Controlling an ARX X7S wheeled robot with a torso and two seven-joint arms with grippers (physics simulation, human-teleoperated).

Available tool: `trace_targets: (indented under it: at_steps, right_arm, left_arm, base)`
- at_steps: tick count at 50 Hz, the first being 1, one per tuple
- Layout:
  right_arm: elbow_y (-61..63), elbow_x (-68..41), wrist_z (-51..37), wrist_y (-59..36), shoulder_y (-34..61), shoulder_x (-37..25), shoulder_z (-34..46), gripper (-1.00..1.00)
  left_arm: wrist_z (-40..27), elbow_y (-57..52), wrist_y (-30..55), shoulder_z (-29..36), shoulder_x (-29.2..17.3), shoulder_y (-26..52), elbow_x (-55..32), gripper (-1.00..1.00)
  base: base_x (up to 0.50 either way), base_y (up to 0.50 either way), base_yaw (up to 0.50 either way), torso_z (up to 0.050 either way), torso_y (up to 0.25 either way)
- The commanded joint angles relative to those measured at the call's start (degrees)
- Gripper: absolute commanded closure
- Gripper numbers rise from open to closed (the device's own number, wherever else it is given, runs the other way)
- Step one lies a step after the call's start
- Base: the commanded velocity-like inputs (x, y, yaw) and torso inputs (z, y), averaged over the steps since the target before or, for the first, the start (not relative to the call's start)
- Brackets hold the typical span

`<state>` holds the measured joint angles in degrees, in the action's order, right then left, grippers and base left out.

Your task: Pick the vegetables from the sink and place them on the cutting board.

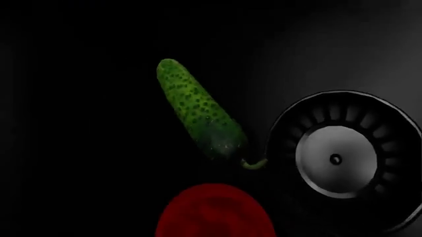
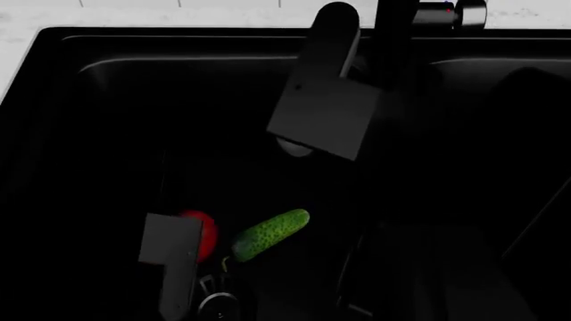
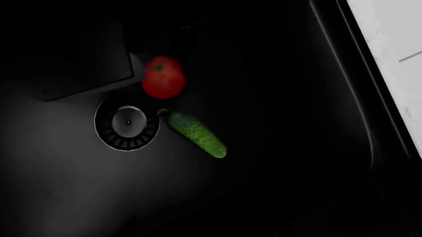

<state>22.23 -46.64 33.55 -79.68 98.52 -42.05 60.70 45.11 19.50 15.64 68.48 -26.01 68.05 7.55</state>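
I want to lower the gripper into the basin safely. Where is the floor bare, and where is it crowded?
Crowded: the tomato, cucumber and drain cluster together, with the left arm's dark body just over the tomato. Bare: the sink floor from the cucumber's far tip to the basin wall beside the white counter.

In the sink [image 2: 107, 100], the tomato [image 2: 204, 234] lies left of the cucumber [image 2: 270, 235], drain [image 2: 216, 302] nearer.

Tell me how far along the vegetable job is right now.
Nothing is done yet: the tomato and the cucumber both lie in the sink beside the drain. Neither is held; the left arm hangs by the tomato. Both still need moving to the cutting board, which is out of view.
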Motion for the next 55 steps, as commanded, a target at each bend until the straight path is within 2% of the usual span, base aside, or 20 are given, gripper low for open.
trace_targets:
  at_steps: [1,4,6,7,11,13,14,16,20,24,34,44,48,55]
  right_arm:
    - [-1.5,3.4,1.4,1.2,0.7,2.1,-0.7,-1.0]
    - [-2.4,4.1,1.1,1.6,0.8,2.0,-0.5,-1.0]
    - [-2.7,4.3,0.9,1.6,0.7,2.0,-0.4,-1.0]
    - [-2.8,4.3,0.8,1.6,0.6,2.0,-0.4,-1.0]
    - [-3.9,5.2,0.3,1.9,0.7,2.4,0.3,-1.0]
    - [-4.4,5.4,0.2,2.1,0.7,2.5,0.4,-1.0]
    - [-4.5,5.5,0.2,2.2,0.7,2.5,0.5,-1.0]
    - [-4.9,5.8,0.1,2.5,0.7,2.6,0.6,-1.0]
    - [-4.7,6.0,-0.1,3.0,0.1,2.5,1.1,-1.0]
    - [-5.2,7.3,-0.1,4.3,-0.1,3.1,2.8,-1.0]
    - [-8.8,13.4,3.0,10.3,2.2,7.4,11.1,-1.0]
    - [-19.1,18.0,7.9,18.4,2.7,13.9,17.3,-1.0]
    - [-25.2,20.3,8.6,22.5,2.2,16.4,18.5,-1.0]
    - [-27.6,21.1,8.1,24.2,1.1,19.6,19.1,-1.0]
  left_arm:
    - [-4.7,-11.9,-1.0,-9.2,-4.5,-1.5,-2.5,1.0]
    - [-5.2,-14.4,0.2,-10.6,-5.9,-1.7,-3.3,1.0]
    - [-4.3,-17.3,6.3,-12.0,-6.3,-1.3,-4.8,1.0]
    - [-4.4,-17.7,4.9,-11.9,-6.9,-1.4,-4.6,1.0]
    - [-4.8,-22.2,10.6,-15.1,-8.2,-1.9,-7.5,1.0]
    - [-5.8,-25.0,17.1,-18.4,-7.7,-2.2,-10.7,1.0]
    - [-8.7,-25.7,14.3,-20.6,-7.7,-3.2,-10.9,1.0]
    - [-11.6,-24.9,17.1,-22.0,-6.7,-2.8,-10.1,1.0]
    - [-15.4,-25.8,15.9,-24.4,-6.8,-4.0,-9.8,1.0]
    - [-14.6,-29.6,18.2,-26.6,-8.0,-4.9,-12.7,1.0]
    - [-19.8,-36.4,16.7,-31.1,-10.6,-10.4,-14.1,1.0]
    - [-22.5,-40.7,17.5,-34.6,-11.1,-12.7,-16.1,1.0]
    - [-23.1,-43.3,18.0,-36.0,-12.7,-14.1,-17.0,1.0]
    - [-24.0,-43.5,18.1,-36.8,-13.5,-14.8,-16.8,1.0]
  base:
    - [0.04,0.0,0.0,0.0,0.0]
    - [0.04,0.0,0.0,0.0,0.0]
    - [0.04,0.0,0.0,0.0,0.0]
    - [0.04,0.0,0.0,0.0,0.0]
    - [0.04,0.0,0.0,0.0,0.0]
    - [0.04,0.0,0.0,0.0,0.0]
    - [0.04,0.0,0.0,0.0,0.0]
    - [0.04,0.0,0.0,0.0,0.0]
    - [0.03,0.0,0.0,0.0,0.0]
    - [0.03,0.0,0.0,0.0,0.0]
    - [0.04,0.0,0.0,0.0,0.0]
    - [0.04,0.0,0.0,0.0,0.0]
    - [0.04,0.0,0.01,0.0,0.0]
    - [0.04,0.0,0.01,-0.009,-0.007]
